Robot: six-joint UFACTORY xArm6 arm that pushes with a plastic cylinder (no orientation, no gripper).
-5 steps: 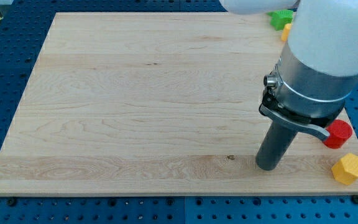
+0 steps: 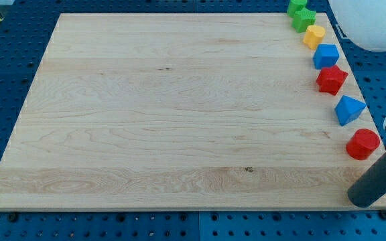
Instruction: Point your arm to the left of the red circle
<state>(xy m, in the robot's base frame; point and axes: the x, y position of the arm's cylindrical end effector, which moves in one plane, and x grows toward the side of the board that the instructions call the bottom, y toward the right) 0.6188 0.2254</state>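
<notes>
— Where is the red circle?
— Near the board's right edge, below the blue triangle. It looks light and rigid, likely to slide if nudged; no hold needed.
— And my tip?
— No claw, just a rod. It has shifted rightward, now below the circle, hiding the yellow block seen earlier

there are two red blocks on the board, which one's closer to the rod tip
The red circle low on the view's right edge, just above my tip. The other red block, star-like, sits further up that edge.
</notes>
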